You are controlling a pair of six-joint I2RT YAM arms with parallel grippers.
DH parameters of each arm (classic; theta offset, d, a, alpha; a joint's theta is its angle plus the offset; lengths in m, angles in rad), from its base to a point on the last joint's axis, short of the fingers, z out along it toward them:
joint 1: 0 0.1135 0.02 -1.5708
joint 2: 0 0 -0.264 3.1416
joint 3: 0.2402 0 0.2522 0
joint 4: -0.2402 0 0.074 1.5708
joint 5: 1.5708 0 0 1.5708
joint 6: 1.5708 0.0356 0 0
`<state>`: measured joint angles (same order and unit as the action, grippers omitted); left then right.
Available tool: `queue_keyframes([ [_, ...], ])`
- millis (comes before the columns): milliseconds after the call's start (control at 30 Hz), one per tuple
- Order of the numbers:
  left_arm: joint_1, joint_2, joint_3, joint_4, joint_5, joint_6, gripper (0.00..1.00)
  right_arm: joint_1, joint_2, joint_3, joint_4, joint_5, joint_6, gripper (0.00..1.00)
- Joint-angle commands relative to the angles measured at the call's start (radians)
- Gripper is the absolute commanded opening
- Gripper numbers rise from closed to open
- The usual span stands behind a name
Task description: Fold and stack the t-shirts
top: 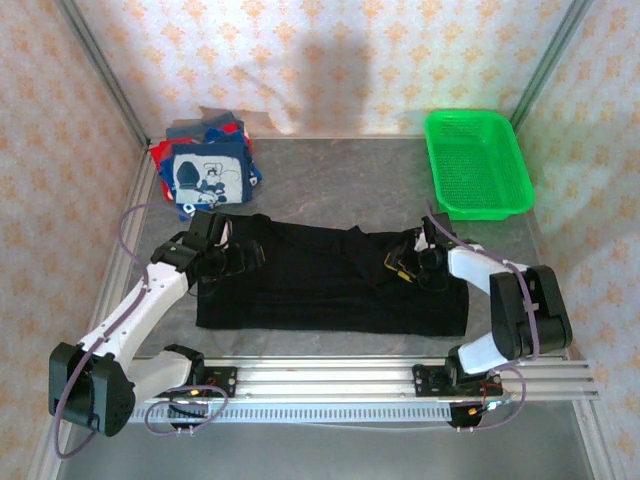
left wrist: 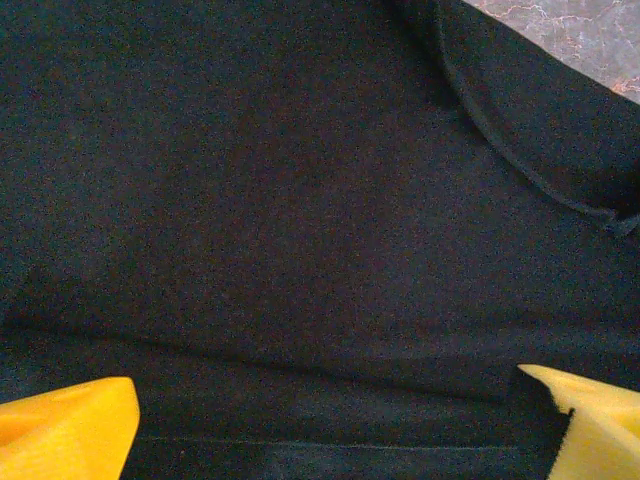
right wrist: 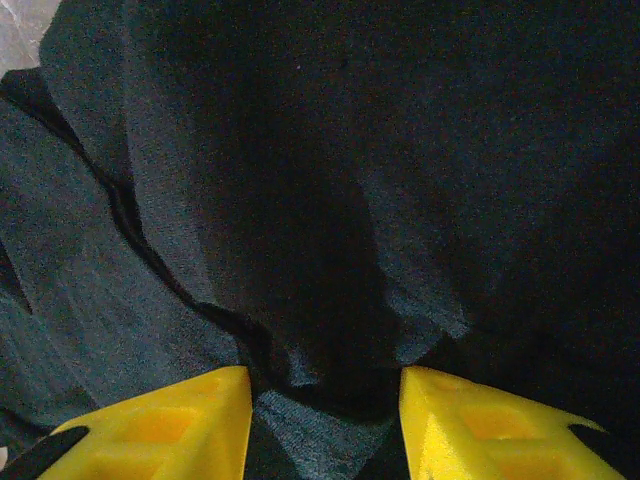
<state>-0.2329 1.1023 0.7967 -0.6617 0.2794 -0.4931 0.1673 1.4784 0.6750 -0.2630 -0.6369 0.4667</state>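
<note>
A large black t-shirt [top: 330, 285] lies spread across the middle of the table. My left gripper [top: 235, 258] hovers low over its left part, open, its yellow fingertips [left wrist: 70, 430] wide apart above flat black cloth [left wrist: 300, 200]. My right gripper [top: 405, 265] is down at the shirt's upper right. It is open, and a raised fold of black cloth [right wrist: 300, 300] sits between its yellow fingers [right wrist: 170, 430]. At the back left a navy t-shirt with a white cartoon print [top: 208, 175] lies folded on top of a red one [top: 160, 152].
A bright green mesh basket [top: 478, 162] stands at the back right. Bare grey tabletop [top: 330, 185] runs between the shirt pile and the basket. A metal rail [top: 400, 378] carrying the arm bases crosses the near edge. Patterned walls close in the sides.
</note>
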Motion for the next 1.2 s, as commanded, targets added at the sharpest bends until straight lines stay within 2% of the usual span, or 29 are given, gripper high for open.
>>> queue_keyframes([
  [0,0.008,0.001,0.015,0.001,-0.020,0.007,0.96,-0.001,-0.008,-0.015,-0.006,-0.021,0.012,0.43],
  [167,0.010,0.002,0.016,0.005,-0.023,0.003,0.96,0.001,-0.048,-0.053,-0.010,-0.022,0.029,0.45],
  [400,0.010,0.021,0.023,0.013,-0.019,0.001,0.96,0.001,-0.026,-0.072,0.045,-0.020,0.062,0.41],
  [600,0.010,0.011,0.019,0.004,-0.024,0.003,0.96,0.000,-0.022,-0.064,0.055,-0.027,0.079,0.27],
  [767,0.019,-0.002,0.017,-0.008,-0.037,0.003,0.96,0.000,-0.062,-0.024,-0.013,-0.018,0.060,0.14],
  [867,0.066,0.009,0.043,-0.022,-0.020,-0.036,0.96,0.000,-0.083,0.024,-0.089,0.008,0.029,0.05],
  [967,0.102,0.053,0.122,-0.070,-0.033,-0.033,0.96,0.000,-0.096,0.085,-0.167,0.042,-0.002,0.00],
  [1167,0.156,0.182,0.297,-0.125,-0.078,0.034,0.96,0.000,-0.089,0.243,-0.315,0.129,-0.077,0.00],
])
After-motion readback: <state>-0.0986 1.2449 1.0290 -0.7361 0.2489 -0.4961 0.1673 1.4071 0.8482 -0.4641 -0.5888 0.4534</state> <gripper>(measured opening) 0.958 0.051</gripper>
